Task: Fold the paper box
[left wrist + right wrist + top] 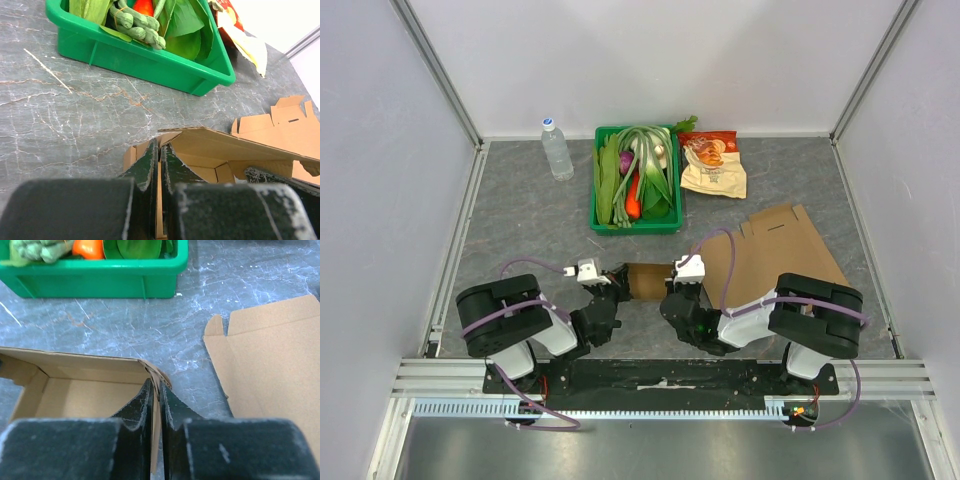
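Grey marbled tabletop [520, 220] is carrying a flat brown cardboard blank [780, 250] at right, while the half-raised small brown paper box [645, 282] is sitting between the arms, with the left gripper [159, 150] and right gripper [155, 390] each pinching an opposite wall, jaws narrow, apparently bracing it for folding.

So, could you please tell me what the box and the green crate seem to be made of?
The box: brown cardboard, possibly thin corrugated; matte, fibrous face, creased flaps and raw cut edges. The green crate: likely moulded plastic; smooth, slightly glossy walls with ribs and a rolled rim.
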### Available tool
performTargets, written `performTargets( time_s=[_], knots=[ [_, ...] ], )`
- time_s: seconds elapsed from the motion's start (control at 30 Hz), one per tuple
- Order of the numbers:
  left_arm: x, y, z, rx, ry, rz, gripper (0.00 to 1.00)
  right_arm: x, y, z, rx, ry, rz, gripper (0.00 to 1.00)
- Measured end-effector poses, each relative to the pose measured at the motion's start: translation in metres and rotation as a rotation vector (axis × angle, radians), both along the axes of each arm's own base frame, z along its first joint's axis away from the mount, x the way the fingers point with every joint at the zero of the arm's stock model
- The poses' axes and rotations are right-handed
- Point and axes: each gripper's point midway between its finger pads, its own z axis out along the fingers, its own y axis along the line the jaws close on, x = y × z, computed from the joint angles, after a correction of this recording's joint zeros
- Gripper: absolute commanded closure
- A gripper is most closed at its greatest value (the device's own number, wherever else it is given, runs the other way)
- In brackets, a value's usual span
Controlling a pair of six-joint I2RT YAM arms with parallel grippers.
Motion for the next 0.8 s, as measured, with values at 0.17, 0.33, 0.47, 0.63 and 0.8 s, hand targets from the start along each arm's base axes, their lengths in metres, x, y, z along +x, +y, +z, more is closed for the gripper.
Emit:
performTargets(
  time_s=[0.17,0.33,0.47,0.63,0.8],
  knots=[
    [-0.004,0.001,-0.001,-0.010,0.000,0.007,0.98,-0.004,0.000,-0.011,-0.056,0.040,0.033,1.00],
    [-0.004,-0.004,0.000,0.007,0.011,0.026,0.98,-0.004,0.000,-0.011,-0.075,0.044,0.039,1.00],
    [0.001,-0.010,0.002,0.018,0.076,0.091,0.98,-0.003,-0.002,-0.012,-0.104,0.040,0.036,1.00],
    [-0.003,-0.007,-0.009,0.008,0.115,0.117,0.98,-0.003,-0.002,-0.013,-0.124,0.039,0.043,1.00],
    [-0.004,-0.006,-0.014,0.001,0.112,0.117,0.98,-0.003,-0.002,-0.013,-0.129,0.039,0.047,1.00]
  ],
)
